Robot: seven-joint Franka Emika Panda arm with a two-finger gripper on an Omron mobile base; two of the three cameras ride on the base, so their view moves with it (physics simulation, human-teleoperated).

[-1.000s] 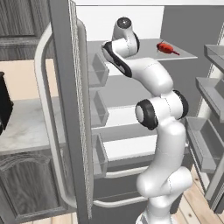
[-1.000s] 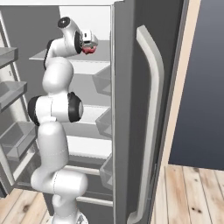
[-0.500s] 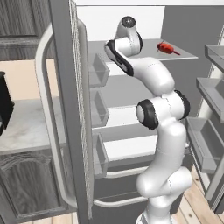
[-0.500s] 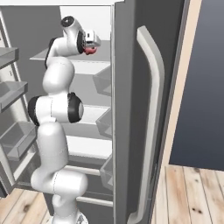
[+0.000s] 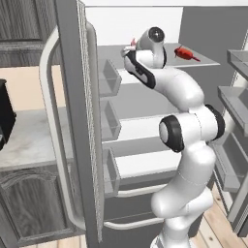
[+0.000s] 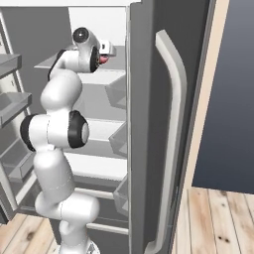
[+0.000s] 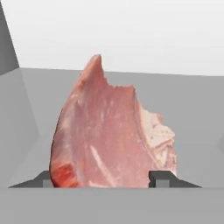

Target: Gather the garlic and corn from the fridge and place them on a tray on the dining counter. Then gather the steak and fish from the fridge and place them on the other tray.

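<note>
A white robot arm reaches onto the top shelf of the open fridge. Its gripper, wide open a second ago, has closed on the steak, a pinkish-red slab now pinched between the two fingertips (so the lift toward the tray can likely begin). One steak is visible, plus one small red item further along that shelf.
</note>
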